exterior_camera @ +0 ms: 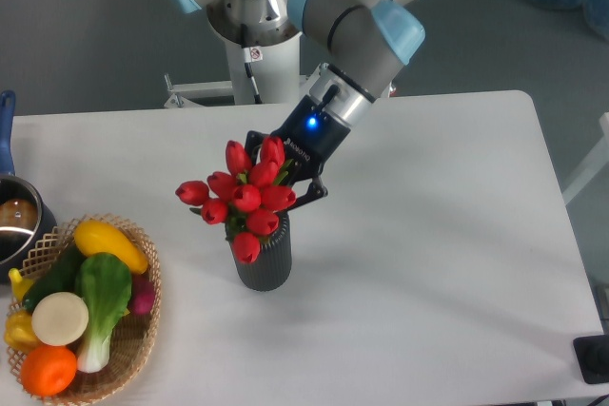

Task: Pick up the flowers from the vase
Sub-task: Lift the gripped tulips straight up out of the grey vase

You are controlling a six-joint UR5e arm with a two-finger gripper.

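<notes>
The tool (pixel 285 181) sits closed on the flowers (pixel 243 199), its dark fingers pinched in behind the buds where the stems gather; the grip itself is mostly hidden by the blooms. The step in hand, as I judge it, is drawing the bunch up and clear of the vase (pixel 264 256). Doing that well means pulling along the vase's own axis, slowly, so the stems slide out without dragging the vase over, and holding the squeeze steady since the stems look thin and could slip.

The flowers are a tight cluster of red tulip buds, spreading below and to the camera-left of the tool, with a little green leaf showing among them. The lowest bud hangs over the vase mouth, so whether the stems are fully out cannot be told. The vase, a dark ribbed cylinder, stands upright on the white desk (pixel 428 263) just beneath the tool.
</notes>
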